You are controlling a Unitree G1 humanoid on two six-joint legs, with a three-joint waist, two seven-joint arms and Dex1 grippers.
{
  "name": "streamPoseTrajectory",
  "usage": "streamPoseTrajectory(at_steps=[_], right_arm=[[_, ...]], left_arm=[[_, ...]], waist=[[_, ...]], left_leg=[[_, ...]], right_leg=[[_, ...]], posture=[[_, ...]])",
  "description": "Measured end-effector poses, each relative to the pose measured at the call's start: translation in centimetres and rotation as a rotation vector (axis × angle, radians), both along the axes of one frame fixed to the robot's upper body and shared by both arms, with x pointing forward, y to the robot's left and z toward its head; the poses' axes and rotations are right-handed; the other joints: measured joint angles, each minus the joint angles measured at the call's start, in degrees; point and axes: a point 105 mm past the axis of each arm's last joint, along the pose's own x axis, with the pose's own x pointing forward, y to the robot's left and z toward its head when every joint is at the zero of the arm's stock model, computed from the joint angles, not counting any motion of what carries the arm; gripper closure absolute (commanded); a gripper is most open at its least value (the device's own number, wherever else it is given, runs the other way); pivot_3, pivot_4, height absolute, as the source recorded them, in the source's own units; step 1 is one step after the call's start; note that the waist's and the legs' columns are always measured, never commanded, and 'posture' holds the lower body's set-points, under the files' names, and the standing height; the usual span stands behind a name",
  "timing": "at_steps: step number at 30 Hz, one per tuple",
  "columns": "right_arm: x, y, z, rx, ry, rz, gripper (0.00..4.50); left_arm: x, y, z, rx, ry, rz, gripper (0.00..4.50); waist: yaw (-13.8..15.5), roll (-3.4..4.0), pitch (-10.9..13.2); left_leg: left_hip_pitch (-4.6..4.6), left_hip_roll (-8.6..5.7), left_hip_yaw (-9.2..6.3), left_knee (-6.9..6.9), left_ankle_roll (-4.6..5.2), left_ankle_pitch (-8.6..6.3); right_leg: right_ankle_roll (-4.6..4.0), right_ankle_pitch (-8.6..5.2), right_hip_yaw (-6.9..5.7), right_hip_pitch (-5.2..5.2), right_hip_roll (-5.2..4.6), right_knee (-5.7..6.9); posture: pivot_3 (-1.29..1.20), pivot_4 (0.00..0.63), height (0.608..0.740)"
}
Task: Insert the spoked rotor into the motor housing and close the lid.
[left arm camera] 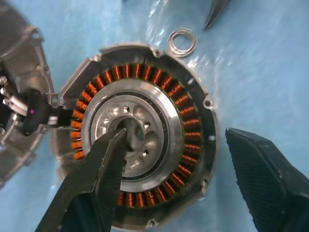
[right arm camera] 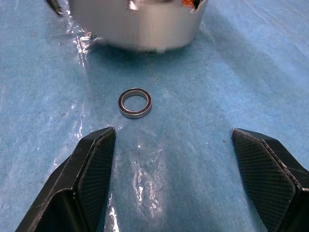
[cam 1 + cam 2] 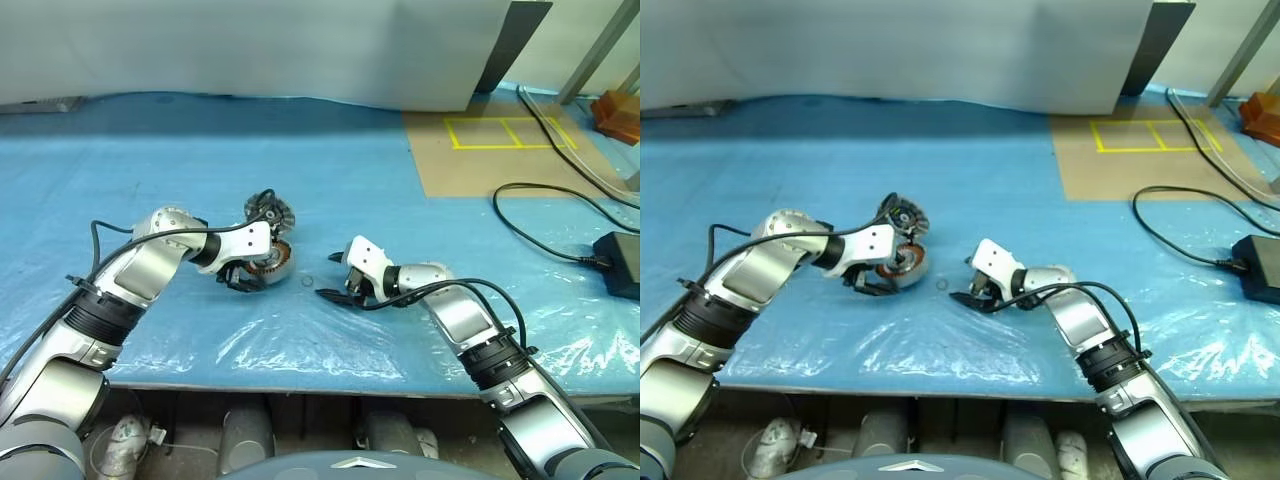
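A: Item 1, nearest. Right gripper (image 3: 334, 276), low over the blue sheet (image 3: 420, 120), fingers (image 2: 91, 169) spread wide, nothing between them. Just past its tips lies a small metal ring (image 2: 135, 102), loose on the sheet.

B: Item 2?

A: Motor housing (image 1: 145, 140), just beyond the ring, open face up, copper windings round a silver centre hub. Left gripper (image 1: 188, 179) hangs right over it, fingers spread, not pinching anything; one finger (image 1: 96, 169) crosses the hub, the other sits outside the rim. Touching or hovering, can't say from the wrist view.

B: Item 3, the rotor?

A: Spoked rotor (image 3: 267, 211), propped on edge right behind the housing, touching it or nearly. Not yet in.

B: Lid?

A: Poss. the pale grey casting (image 1: 19, 87) beside the housing, wires running to it. Poor view, so tentative.

B: Far items?

A: Black cables (image 3: 560, 200) and a black box (image 3: 622, 262) on the right side, well apart from the work; taped yellow squares (image 3: 505, 132) on a brown board further back.

B: Step in hand?

A: Prob. going for the housing w/ the left. Advice: take the rotor by the rim, turn it flat, centre it over the hub, lower straight. Right could steady the housing wall. Keep the loose ring and wires out from under.
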Motion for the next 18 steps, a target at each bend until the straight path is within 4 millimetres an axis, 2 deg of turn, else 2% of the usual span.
streamPoseTrajectory(at_steps=[3, 5, 7, 10, 15, 18], right_arm=[[-0.1, 0.1, 0.1, 0.010, 0.005, 0.011, 0.46], [-0.1, 0.0, 0.2, 0.011, 0.005, 0.015, 0.46], [-0.1, 0.0, 0.1, 0.012, 0.004, 0.017, 0.46], [0.0, 0.1, 0.2, 0.018, -0.001, 0.021, 0.46], [-0.3, 0.8, 0.5, 0.034, -0.017, 0.059, 0.46], [-0.4, 1.5, 0.7, 0.039, -0.051, 0.088, 0.46]], left_arm=[[-2.1, 0.0, 1.9, -0.096, 0.066, -0.048, 1.07], [-3.0, 0.5, 2.7, -0.083, 0.051, -0.070, 1.07], [-3.3, 1.2, 2.5, -0.052, 0.046, -0.056, 1.07], [-3.6, 1.2, 2.3, -0.079, 0.074, -0.033, 1.07], [-3.6, 2.3, 3.8, -0.270, -0.011, 0.020, 1.07], [-4.0, 3.9, 2.2, -0.335, -0.048, 0.079, 1.07]], waist=[[-0.2, -0.12, 0.1], [-0.2, -0.12, 0.1], [-0.2, -0.11, 0.1], [-0.1, -0.18, 0.1], [-0.4, -0.19, 0.1], [-0.5, -0.20, 0.1]], left_leg=[[-0.12, 0.00, -0.03, -0.09, -0.01, 0.00], [-0.11, 0.00, -0.03, -0.18, -0.01, 0.00], [-0.12, 0.01, -0.03, -0.21, -0.01, -0.01], [-0.13, 0.01, -0.03, -0.18, -0.01, 0.00], [-0.11, 0.03, -0.03, -0.17, -0.01, -0.01], [-0.12, 0.09, -0.03, -0.20, -0.01, -0.01]], right_leg=[[-0.01, 0.00, -0.09, -0.11, 0.01, -0.02], [-0.02, -0.01, -0.12, -0.11, 0.01, -0.04], [-0.03, -0.01, -0.14, -0.11, 0.00, -0.07], [-0.03, -0.01, -0.15, -0.10, -0.01, -0.08], [-0.03, -0.01, -0.13, -0.10, 0.01, -0.10], [-0.03, -0.02, -0.16, -0.10, 0.05, -0.14]], posture=[[0.00, 0.150, 0.740], [0.00, 0.150, 0.740], [0.00, 0.150, 0.740], [0.00, 0.150, 0.740], [0.00, 0.150, 0.740], [0.00, 0.150, 0.740]])
